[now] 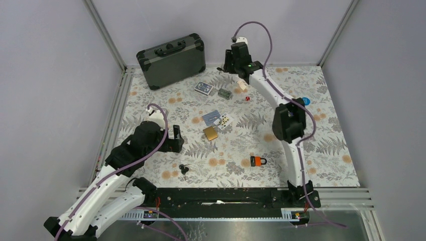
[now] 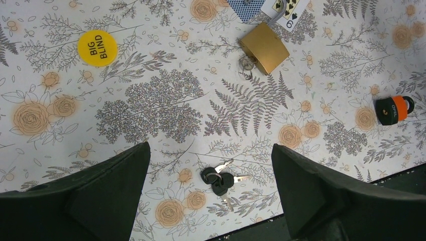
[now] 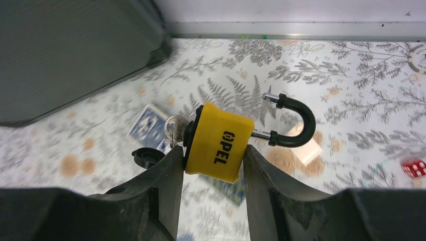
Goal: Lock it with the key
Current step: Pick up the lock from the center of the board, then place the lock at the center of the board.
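the right gripper [image 3: 212,165] holds a yellow padlock [image 3: 218,143] between its two fingers, above the bench [image 3: 351,65]. the padlock carries the word "opel". its black shackle [image 3: 296,120] is open, with one end free. a silver key [image 3: 175,128] sits in the opposite end. a dark case [image 3: 75,50] lies near the far edge of the bench. a blurred blue card [image 3: 148,125] lies under the padlock, and a red die [image 3: 414,168] lies far to the right.

Left arm of white moulded links [image 1: 120,201] is carrying black rounded joint housings [image 1: 146,134]; right arm, same white-and-black build [image 1: 269,86], is showing a small green indicator light [image 1: 249,65] near its wrist. Thin purple cable [image 1: 264,35] is running outside each arm. Matte black wedge-shaped fingers [image 2: 100,201] are ending both.
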Available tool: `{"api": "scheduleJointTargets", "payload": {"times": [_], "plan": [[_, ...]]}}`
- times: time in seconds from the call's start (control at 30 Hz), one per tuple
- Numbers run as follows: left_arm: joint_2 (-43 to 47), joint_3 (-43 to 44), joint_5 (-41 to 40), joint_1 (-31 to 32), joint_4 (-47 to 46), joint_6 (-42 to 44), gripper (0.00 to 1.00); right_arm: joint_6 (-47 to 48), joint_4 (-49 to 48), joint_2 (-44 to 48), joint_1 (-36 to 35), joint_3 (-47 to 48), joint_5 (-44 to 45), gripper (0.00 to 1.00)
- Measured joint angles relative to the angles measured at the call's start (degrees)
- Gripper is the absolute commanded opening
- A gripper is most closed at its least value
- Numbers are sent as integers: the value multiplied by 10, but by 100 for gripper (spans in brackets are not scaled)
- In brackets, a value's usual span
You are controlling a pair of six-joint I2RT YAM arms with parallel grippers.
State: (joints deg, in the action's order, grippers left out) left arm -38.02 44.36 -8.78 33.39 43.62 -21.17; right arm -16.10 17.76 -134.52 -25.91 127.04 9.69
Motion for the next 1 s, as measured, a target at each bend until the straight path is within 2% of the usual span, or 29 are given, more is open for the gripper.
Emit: {"api": "scheduleJointTargets", "payload": {"times": [0.1,0.3,0.53,0.73,0.9,1.0], "plan": [[5,0,0,0,0,0,99,-7,-21,103,0,-106,-32,0],[44,0,3,0,-2,-1,99,-34,-108,371,0,-443,-109,0],[68,0,63,0,-33,-17,99,-86,-136,623,0,-743,-173,0],[69,-4,111,0,-65,-46,99,-129,-98,826,-30,-904,-197,0],[70,-33,134,0,-77,-78,99,-172,-67,953,-133,-1007,-191,0],[78,-50,146,0,-77,-97,99,-193,-43,978,-193,-1051,-177,0]]}}
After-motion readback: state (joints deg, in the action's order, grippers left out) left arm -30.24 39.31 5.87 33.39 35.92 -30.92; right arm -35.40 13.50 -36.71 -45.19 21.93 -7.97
